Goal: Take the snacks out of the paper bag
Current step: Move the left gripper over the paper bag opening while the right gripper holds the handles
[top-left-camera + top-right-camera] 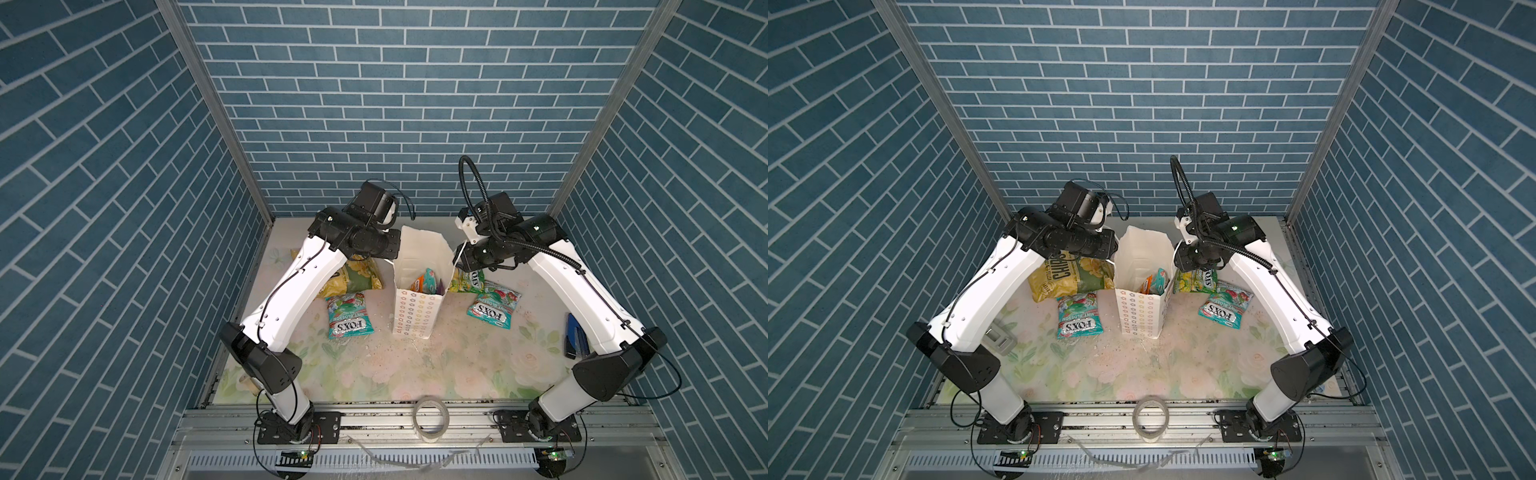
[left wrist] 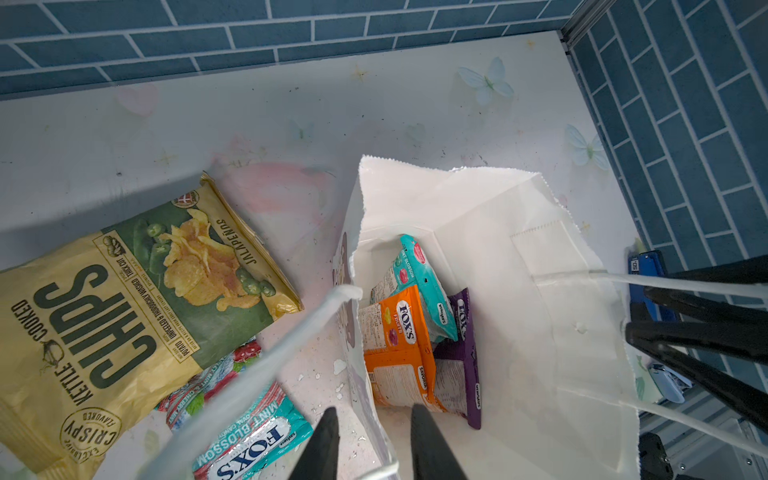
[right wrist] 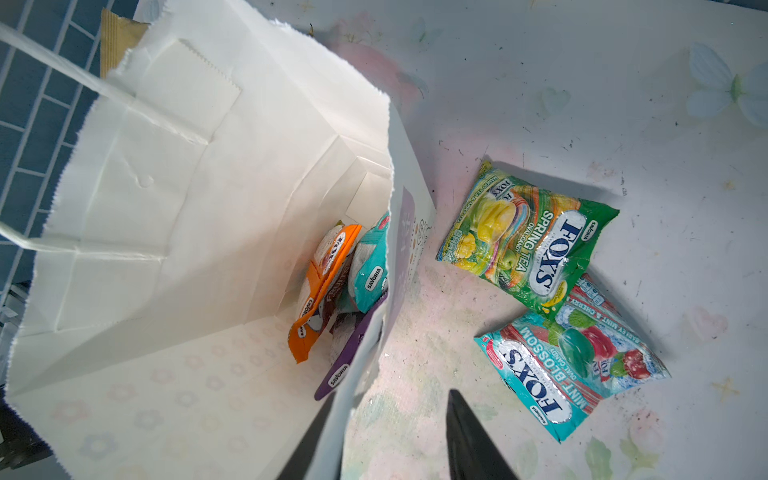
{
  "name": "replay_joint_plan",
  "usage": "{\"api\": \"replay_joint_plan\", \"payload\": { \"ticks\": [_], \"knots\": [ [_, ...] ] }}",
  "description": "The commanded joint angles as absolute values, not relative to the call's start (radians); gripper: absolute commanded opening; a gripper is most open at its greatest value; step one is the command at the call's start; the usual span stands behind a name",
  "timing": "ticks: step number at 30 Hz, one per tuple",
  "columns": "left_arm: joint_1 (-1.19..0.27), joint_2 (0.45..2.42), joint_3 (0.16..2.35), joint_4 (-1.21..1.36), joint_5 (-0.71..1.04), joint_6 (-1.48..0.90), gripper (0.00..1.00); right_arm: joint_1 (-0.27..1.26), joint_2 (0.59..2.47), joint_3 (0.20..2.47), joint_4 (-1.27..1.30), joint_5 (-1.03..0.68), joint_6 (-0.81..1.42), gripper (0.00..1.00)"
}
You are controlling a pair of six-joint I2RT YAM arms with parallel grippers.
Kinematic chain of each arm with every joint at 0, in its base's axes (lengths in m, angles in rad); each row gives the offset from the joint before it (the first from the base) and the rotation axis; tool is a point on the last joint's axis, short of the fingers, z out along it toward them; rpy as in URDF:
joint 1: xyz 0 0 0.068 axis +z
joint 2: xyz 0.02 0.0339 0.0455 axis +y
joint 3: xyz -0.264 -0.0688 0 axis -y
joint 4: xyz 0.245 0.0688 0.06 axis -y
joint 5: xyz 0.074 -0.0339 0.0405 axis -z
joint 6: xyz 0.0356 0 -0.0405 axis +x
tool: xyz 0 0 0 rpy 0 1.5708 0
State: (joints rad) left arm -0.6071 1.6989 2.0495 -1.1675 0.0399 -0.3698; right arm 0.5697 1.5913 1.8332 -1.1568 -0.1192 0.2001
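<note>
Jaws of the left gripper point(image 2: 375, 411) stand apart. One finger is inside the paper bag point(image 2: 478, 249) and one outside, straddling the rim of its left wall without pinching it. The right gripper point(image 3: 390, 395) sits the same way at the bag's right wall: its fingers are spread, the paper edge runs between them, and nothing is clamped.

The bag stands upright with its mouth open, around the middle of the floral table point(image 1: 415, 374), between the two arms. Three snacks are at its bottom, leaning together on edge: an orange packet point(image 2: 395, 332), a teal packet in the bag point(image 2: 419, 274) and a purple packet point(image 2: 461, 357).

Four more lie flat on the table. To the bag's left is the yellow-olive chips bag point(image 2: 124, 311), with the left teal packet point(image 1: 349, 313) just nearer and partly tucked under its edge. To the bag's right lies the yellow-green packet point(image 3: 528, 245), with its near corner overlapping the right teal packet point(image 3: 569, 365).

Farther out, a dark blue stapler-like object point(image 1: 575, 336) lies by the right arm. A clear tape roll point(image 1: 431, 419) rests on the near rail.
</note>
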Motion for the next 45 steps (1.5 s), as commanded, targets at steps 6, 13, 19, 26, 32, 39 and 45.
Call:
{"api": "replay_joint_plan", "payload": {
  "ticks": [6,13,19,26,32,39,45],
  "knots": [
    [-0.611,1.745,2.103,-1.23,0.014,-0.364,0.32,0.558,1.592,1.886,-1.303,-0.095,0.088,0.46],
    [-0.611,1.747,2.099,-1.241,0.008,-0.363,0.33,0.552,1.608,1.907,-1.358,-0.108,0.071,0.47],
    [-0.609,1.765,2.118,-1.276,0.0,-0.368,0.35,0.546,1.632,1.931,-1.431,-0.15,0.072,0.48],
    [-0.609,1.806,2.149,-1.287,0.025,-0.368,0.35,0.535,1.637,1.859,-1.517,-0.193,0.066,0.48],
    [-0.606,1.856,2.186,-1.296,0.047,-0.368,0.35,0.527,1.614,1.816,-1.502,-0.191,0.077,0.48],
    [-0.596,1.891,2.192,-1.304,0.068,-0.371,0.32,0.493,1.594,1.811,-1.501,-0.208,0.081,0.48],
    [-0.581,1.924,2.207,-1.353,0.076,-0.349,0.18,0.434,1.579,1.834,-1.507,-0.222,0.068,0.48]
  ]
}}
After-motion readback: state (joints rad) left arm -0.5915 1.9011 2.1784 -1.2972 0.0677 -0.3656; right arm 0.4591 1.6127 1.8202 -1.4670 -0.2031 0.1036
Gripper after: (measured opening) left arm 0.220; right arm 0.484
